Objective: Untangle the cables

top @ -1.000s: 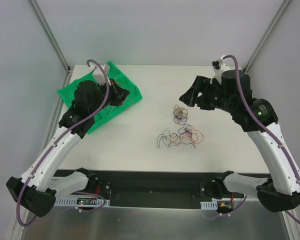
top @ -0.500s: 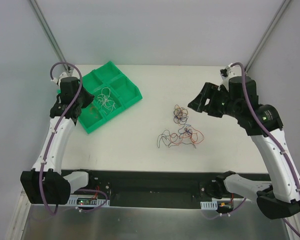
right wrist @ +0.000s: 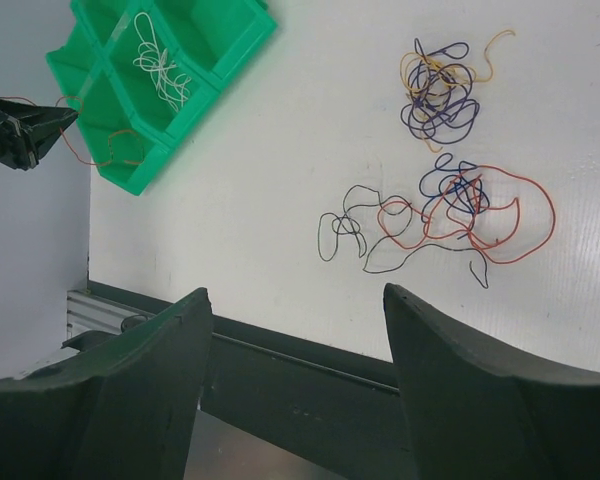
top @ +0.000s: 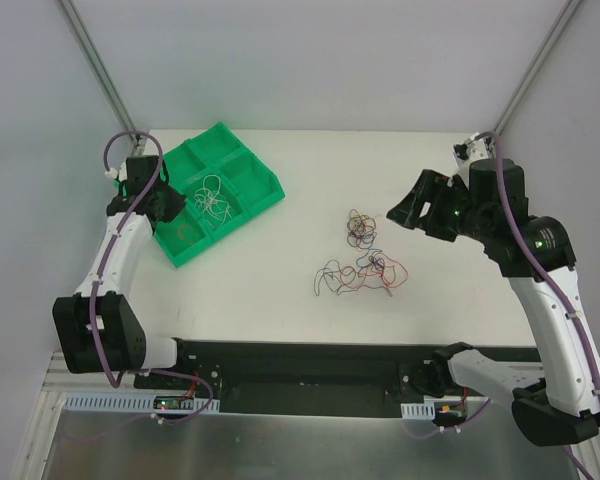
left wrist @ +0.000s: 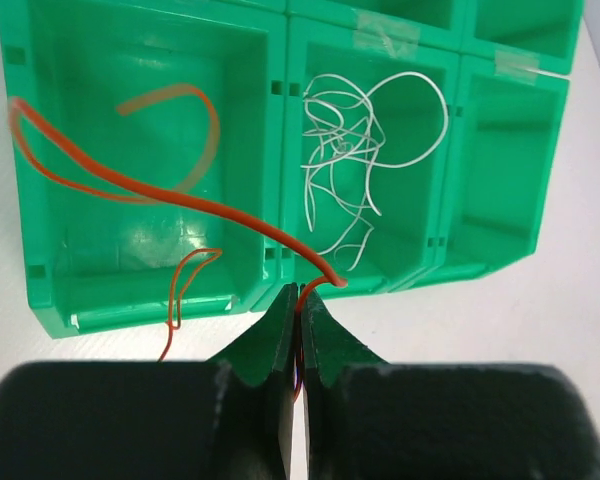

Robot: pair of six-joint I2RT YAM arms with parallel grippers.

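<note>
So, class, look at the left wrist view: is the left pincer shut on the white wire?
No, the left pincer is shut on an orange wire; the white wire lies loose in the green tray.

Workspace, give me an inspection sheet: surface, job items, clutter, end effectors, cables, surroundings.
Surface: white table.
Job's things: small tangle and larger tangle on the table; white wire in a green tray compartment.
Clutter: nothing seen.
End effectors: left end effector shut on an orange wire running over the tray; right end effector open, above the table, holding nothing.
Cables: purple cable along each arm.
Surroundings: grey walls, metal frame posts.
</note>
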